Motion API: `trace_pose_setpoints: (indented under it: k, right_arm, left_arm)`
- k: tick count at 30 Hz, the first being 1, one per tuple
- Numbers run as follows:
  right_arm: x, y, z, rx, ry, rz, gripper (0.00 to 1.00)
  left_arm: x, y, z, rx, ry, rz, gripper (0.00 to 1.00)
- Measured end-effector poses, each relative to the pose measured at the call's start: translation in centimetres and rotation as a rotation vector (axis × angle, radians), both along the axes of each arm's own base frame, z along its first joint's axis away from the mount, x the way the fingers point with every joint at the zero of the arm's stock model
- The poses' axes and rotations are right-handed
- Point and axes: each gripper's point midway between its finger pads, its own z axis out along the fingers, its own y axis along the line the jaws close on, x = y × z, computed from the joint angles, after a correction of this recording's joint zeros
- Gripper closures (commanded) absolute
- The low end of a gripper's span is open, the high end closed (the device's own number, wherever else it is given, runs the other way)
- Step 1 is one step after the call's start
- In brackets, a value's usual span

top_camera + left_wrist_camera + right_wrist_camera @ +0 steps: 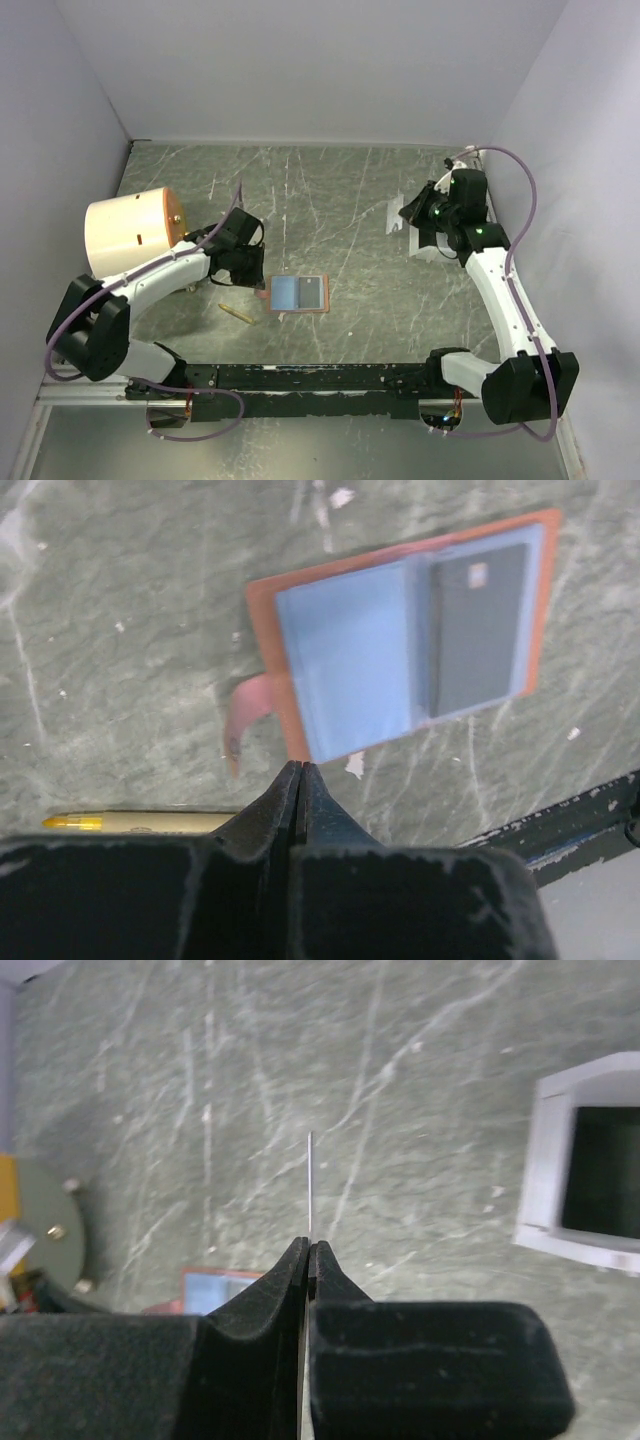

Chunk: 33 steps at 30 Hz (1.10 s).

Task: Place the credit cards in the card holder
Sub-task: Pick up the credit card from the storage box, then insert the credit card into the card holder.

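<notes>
Two white and black arms reach over a green counter (340, 190) with white streaks. The card holder (298, 293) lies open and flat a bit below and left of the middle of the top view. It is orange-brown. In the left wrist view a pale blue card (345, 660) shows on its left half and a dark grey card (480, 630) on its right half. A small pink tab (245, 712) sticks out from its left side onto the counter.

The left gripper (300, 772) is just left of the card holder in the top view. Its two fingers are pressed together with nothing between them. The tips point at the lower edge of the card holder, and I cannot tell if they touch it. A pen (140, 822) lies on the counter at the lower left of that view.

The right gripper (309, 1250) is at the upper right of the top view, well apart from the card holder. Its fingers are squeezed on a thin card (310, 1185). The card is seen from its edge, so it looks like a thin white line. A white tray (548, 1160) sits at the right of the right wrist view. A big cream drum (125, 235) stands at the left of the top view.
</notes>
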Motion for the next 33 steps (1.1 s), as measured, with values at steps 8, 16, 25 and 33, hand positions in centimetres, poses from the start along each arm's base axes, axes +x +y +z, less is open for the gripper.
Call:
trace_pose_setpoints:
  k: [8, 16, 25, 33]
  right_arm:
    - [-2.9, 7.3, -1.8, 0.104, 0.033, 0.202, 1.0]
    - [-6.5, 13.8, -4.2, 0.18, 0.084, 0.356, 1.0]
    - [-9.8, 19.9, -8.2, 0.185, 0.174, 0.491, 1.0]
    - [-10.7, 21.3, -12.4, 0.176, 0.246, 0.51, 1.0]
  left_arm:
    - [-0.8, 2.3, -4.4, 0.039, 0.113, 0.107, 0.93]
    - [-1.4, 1.5, -6.0, -0.005, 0.153, 0.109, 0.92]
    - [-1.3, 0.1, -5.9, -0.093, 0.149, 0.098, 0.91]
    - [-1.9, -1.0, -6.2, -0.168, 0.167, 0.096, 0.91]
